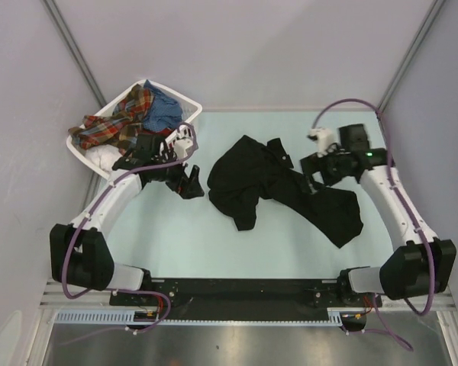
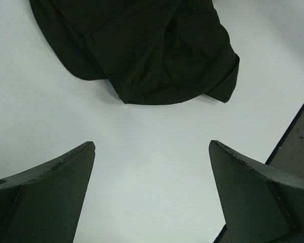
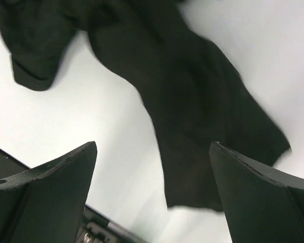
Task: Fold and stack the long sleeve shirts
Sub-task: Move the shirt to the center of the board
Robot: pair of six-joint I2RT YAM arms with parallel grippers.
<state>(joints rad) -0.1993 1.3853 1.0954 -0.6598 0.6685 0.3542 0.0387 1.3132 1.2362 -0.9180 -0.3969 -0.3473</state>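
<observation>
- Black shirt [image 1: 278,187]: one, crumpled in the middle of the table [image 1: 175,244], one part trailing toward the near right.
- Basket [image 1: 189,101], far left: three garments counted, one plaid [image 1: 114,122], one blue [image 1: 162,113], one white [image 1: 103,158]; sleeves not distinguishable.
- Left gripper [image 2: 152,147]: fingers spread wide, holding nothing, over bare table just left of the black shirt.
- Right gripper [image 3: 152,147]: fingers spread wide, empty, above the shirt's right part.
- Handling, judged: light, limp cloth, not fragile; will sag and bunch. Pinch at a hem edge or cuff, one per gripper.
</observation>
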